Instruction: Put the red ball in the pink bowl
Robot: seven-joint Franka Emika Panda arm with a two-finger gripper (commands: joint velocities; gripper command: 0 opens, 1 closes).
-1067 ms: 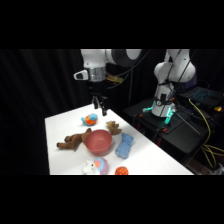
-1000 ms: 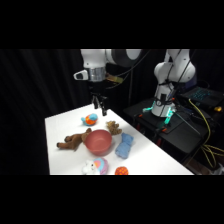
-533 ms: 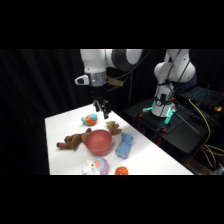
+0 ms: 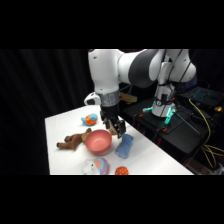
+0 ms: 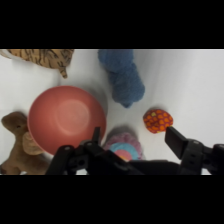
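The red ball is small, orange-red and dotted, and lies on the white table to the right of the pink bowl. In the side view the red ball sits at the table's front edge, with the pink bowl at mid-table. My gripper hangs just above the bowl's right rim, well short of the ball. In the wrist view my gripper is open, nothing held, and its fingers stand wide apart.
A blue plush lies right of the bowl. A white-pink-blue plush ball sits in front of it and a brown plush toy to its left. An orange-and-blue toy is behind. A striped toy shows at the wrist view's top.
My gripper has come down and toward the table's front, from above the orange-and-blue toy to just over the bowl's right rim. The objects have not moved.
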